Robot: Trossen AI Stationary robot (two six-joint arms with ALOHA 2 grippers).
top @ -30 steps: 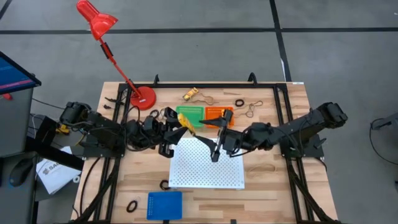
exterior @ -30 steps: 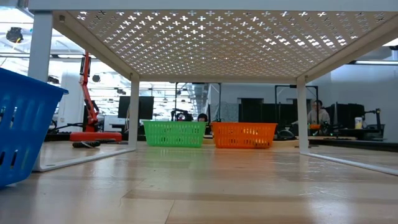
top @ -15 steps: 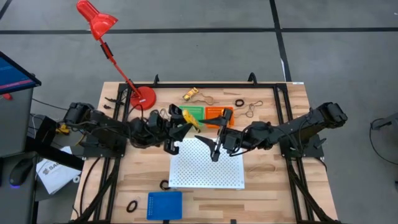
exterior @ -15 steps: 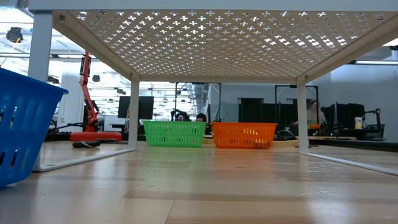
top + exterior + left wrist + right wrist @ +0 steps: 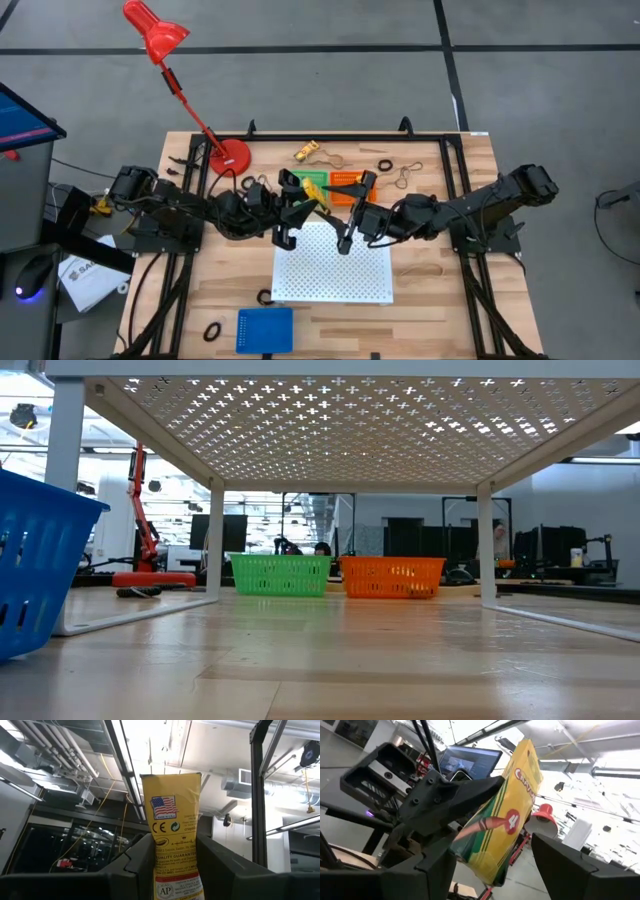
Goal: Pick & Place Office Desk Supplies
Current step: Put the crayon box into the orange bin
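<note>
Arms reach high from both sides and meet over the far edge of the white perforated board (image 5: 332, 262) at the middle of the counter (image 5: 440, 290). The left gripper (image 5: 295, 200) pinches a yellow crayon box (image 5: 314, 192); its two dark fingers (image 5: 137, 857) press the box's sides, and the box stands up between them with its free end above the green basket (image 5: 312, 178). The right gripper (image 5: 352, 212), just right of the box, has its fingers (image 5: 570, 865) spread, the box showing between them but untouched. Beside the green basket sits the orange basket (image 5: 346, 181). Tan rubber-band loops (image 5: 420, 270) and black rings (image 5: 385, 164) lie loose on the counter. The blue basket (image 5: 265, 329) sits at the near edge, the red lamp (image 5: 232, 157) far left.
</note>
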